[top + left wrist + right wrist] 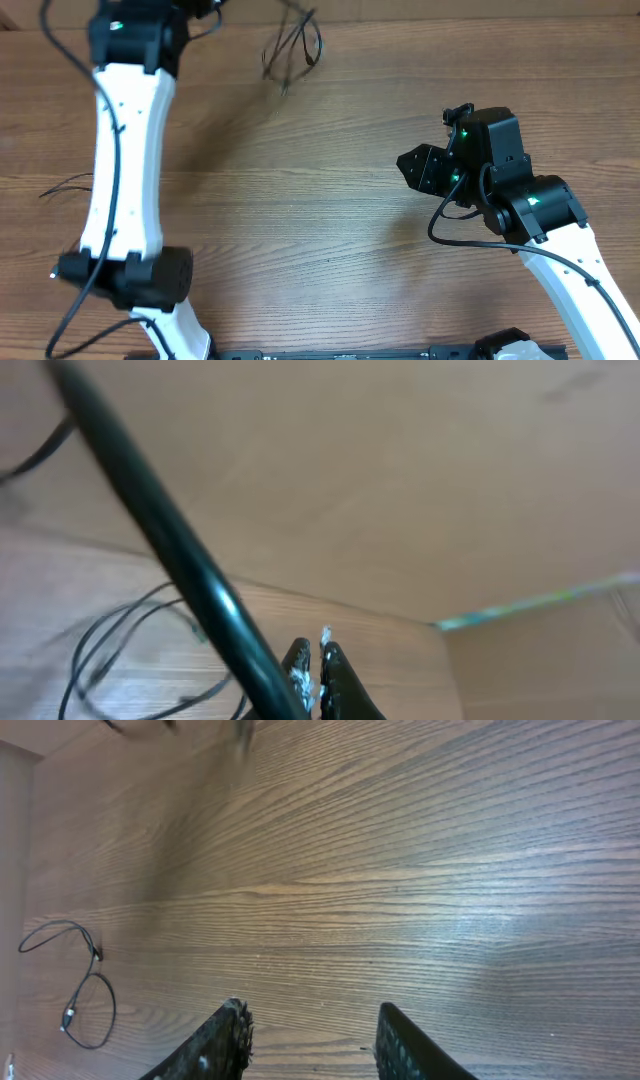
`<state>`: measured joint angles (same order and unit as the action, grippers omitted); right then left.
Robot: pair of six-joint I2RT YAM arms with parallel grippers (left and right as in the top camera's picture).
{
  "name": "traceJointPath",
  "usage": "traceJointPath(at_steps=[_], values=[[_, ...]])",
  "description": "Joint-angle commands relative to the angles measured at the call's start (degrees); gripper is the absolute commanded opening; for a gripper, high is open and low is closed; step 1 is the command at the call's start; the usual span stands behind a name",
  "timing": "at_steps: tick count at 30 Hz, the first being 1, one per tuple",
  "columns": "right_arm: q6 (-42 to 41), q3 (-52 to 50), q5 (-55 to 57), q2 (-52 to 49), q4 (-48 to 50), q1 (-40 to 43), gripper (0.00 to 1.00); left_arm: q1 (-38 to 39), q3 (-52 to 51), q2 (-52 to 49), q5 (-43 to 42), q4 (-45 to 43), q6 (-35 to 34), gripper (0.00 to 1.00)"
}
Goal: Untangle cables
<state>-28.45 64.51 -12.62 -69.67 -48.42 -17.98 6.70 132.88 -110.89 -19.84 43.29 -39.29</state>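
Observation:
A bunch of thin black cables (291,45) hangs in loose loops from my left gripper near the table's far edge, looking blurred. In the left wrist view its loops (115,645) show left of my left gripper (315,652). That gripper is shut, with a small silvery bit sticking out between the fingertips; a thin strand runs toward the jaws under the thick arm wire. A separate thin cable (68,185) lies at the left edge and also shows in the right wrist view (88,982) as a small loop. My right gripper (312,1020) is open and empty over bare wood (418,166).
The wooden table (330,240) ends at a tan wall (400,480) just behind the cable bunch. The left arm's thick black wire (190,565) crosses the left wrist view diagonally. The left arm's white link (125,160) spans the table's left side.

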Motion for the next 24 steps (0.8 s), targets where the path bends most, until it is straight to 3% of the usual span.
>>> traceJointPath(at_steps=[1, 6, 9, 12, 24], values=[[0.46, 1.09, 0.55, 0.04, 1.16, 0.28, 0.4, 1.7, 5.29, 5.4, -2.43, 4.83, 7.43, 0.04], [0.5, 1.09, 0.52, 0.04, 6.4, 0.28, 0.41, 4.0, 5.29, 7.52, -2.12, 16.74, 13.0, 0.04], [0.5, 1.09, 0.52, 0.04, 10.43, 0.26, 0.45, 5.62, 5.29, 7.93, -9.84, 19.17, 18.14, 0.04], [0.5, 1.09, -0.33, 0.04, 13.49, 0.26, 0.48, 7.96, 5.29, 8.52, -18.88, 17.53, 22.93, 0.04], [0.48, 1.09, -5.55, -2.73, 13.0, 0.26, 0.51, 11.26, 5.29, 9.07, -22.64, 9.57, 22.32, 0.04]])
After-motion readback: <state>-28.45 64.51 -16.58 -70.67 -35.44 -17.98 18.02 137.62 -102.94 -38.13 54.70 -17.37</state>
